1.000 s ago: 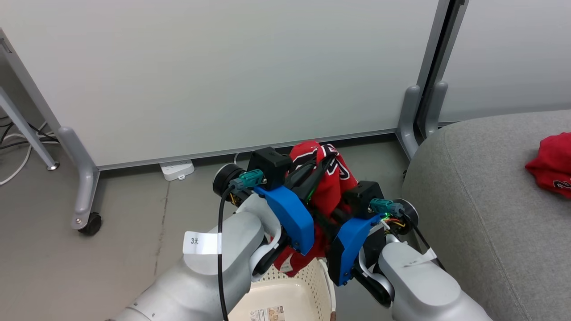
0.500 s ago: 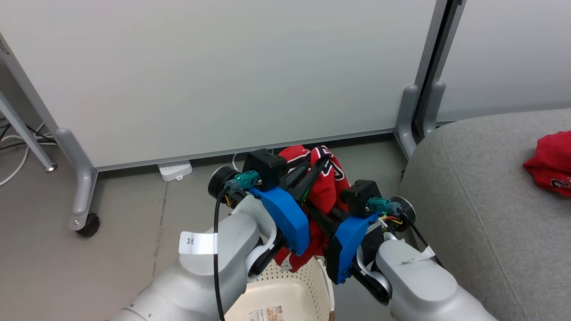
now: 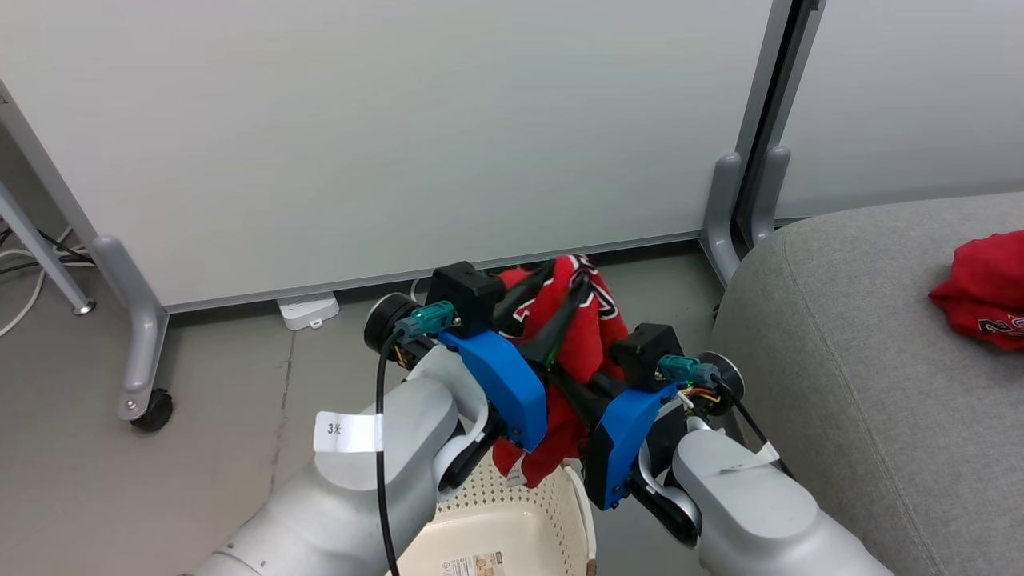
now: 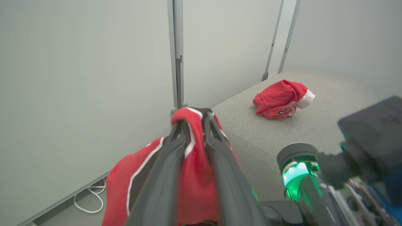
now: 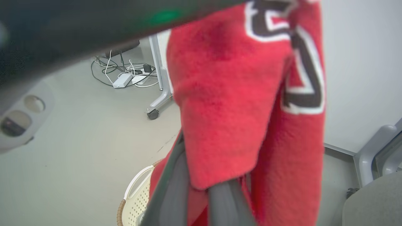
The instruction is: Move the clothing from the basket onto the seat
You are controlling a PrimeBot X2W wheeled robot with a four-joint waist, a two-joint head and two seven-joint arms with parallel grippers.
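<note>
Head view puts the red thin-fabric jersey above the far rim of the cream perforated plastic basket, left claw opening and right claw pinched close on it; I'd lift its tail clear, then swing past the left edge of the light-grey upholstered seat.

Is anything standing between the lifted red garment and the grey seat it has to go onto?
Nothing visible does, apart from the robot's own right arm. The red garment hangs above the basket; the seat begins to its right, open air between. A second red garment lies farther along the seat, away from its near edge.
</note>
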